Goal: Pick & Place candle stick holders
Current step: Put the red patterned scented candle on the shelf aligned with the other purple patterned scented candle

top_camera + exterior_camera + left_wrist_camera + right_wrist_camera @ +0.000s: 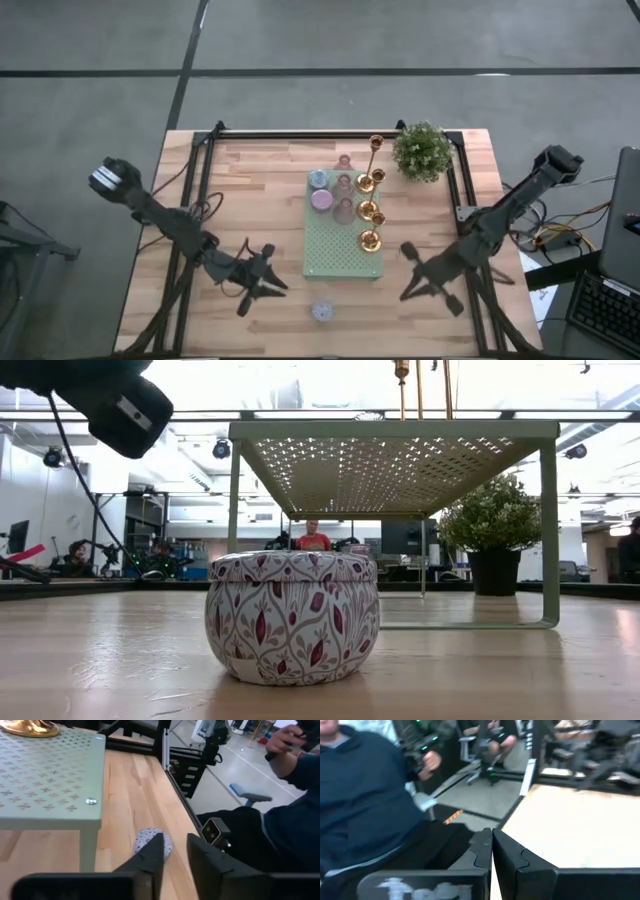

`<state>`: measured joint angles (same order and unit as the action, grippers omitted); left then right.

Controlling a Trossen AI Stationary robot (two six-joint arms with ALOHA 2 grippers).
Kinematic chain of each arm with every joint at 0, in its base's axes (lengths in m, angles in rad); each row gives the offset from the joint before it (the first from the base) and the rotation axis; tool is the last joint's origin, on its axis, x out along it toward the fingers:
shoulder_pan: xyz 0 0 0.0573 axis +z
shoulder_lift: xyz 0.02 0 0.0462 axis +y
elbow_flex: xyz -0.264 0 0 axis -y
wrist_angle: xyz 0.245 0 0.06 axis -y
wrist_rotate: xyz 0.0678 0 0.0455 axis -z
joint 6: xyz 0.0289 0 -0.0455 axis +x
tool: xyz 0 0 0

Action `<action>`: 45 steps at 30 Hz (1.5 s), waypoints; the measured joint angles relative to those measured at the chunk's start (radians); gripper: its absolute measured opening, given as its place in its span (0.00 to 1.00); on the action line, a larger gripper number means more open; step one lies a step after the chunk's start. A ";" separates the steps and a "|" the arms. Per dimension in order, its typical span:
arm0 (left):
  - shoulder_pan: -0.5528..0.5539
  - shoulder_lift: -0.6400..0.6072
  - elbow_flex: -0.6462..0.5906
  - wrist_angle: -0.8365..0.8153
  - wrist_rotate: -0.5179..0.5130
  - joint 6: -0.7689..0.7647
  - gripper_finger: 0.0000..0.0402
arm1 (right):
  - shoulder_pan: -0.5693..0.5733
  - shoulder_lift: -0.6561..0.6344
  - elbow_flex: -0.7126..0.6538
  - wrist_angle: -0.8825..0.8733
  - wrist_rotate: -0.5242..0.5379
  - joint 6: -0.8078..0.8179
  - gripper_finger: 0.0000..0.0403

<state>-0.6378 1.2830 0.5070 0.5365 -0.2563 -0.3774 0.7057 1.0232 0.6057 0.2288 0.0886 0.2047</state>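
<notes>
Patterned round holder point(321, 311) sitting alone on the desk point(250, 180) near its front edge, ahead of left gripper point(174, 855), fingers slightly parted, holding nothing. Probably light, rigid, smooth-sided; best pinched across the curved wall. Right gripper point(492, 851) idle, fingers closed, empty.

What you can't make out

Ahead of your left gripper point(170, 857), its finger covers part of the patterned round holder point(150, 840), and a gold holder point(30, 727) is cut by the frame edge; past your right gripper point(492, 850) the far arm point(605, 750) blurs.
</notes>
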 joint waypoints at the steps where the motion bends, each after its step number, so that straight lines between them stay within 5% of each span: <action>1: -0.006 0.015 0.011 0.000 -0.018 0.002 0.25 | -0.008 -0.028 -0.023 0.009 0.009 0.000 0.02; 9: -0.054 0.218 0.195 -0.020 -0.049 0.105 0.56 | -0.069 -0.214 -0.165 0.068 0.023 -0.022 0.02; 17: -0.082 0.414 0.435 -0.241 -0.079 0.112 0.75 | -0.096 -0.302 -0.239 0.070 0.035 -0.029 0.02; 23: -0.072 0.526 0.554 -0.407 -0.108 0.091 0.81 | -0.097 -0.323 -0.284 0.097 0.046 -0.025 0.02; 45: -0.022 0.634 0.606 -0.396 -0.174 -0.121 0.90 | -0.098 -0.321 -0.333 0.108 0.071 -0.006 0.02</action>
<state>-0.6601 1.9172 1.1134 0.1402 -0.4301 -0.4988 0.6075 0.7025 0.2723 0.3366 0.1599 0.1982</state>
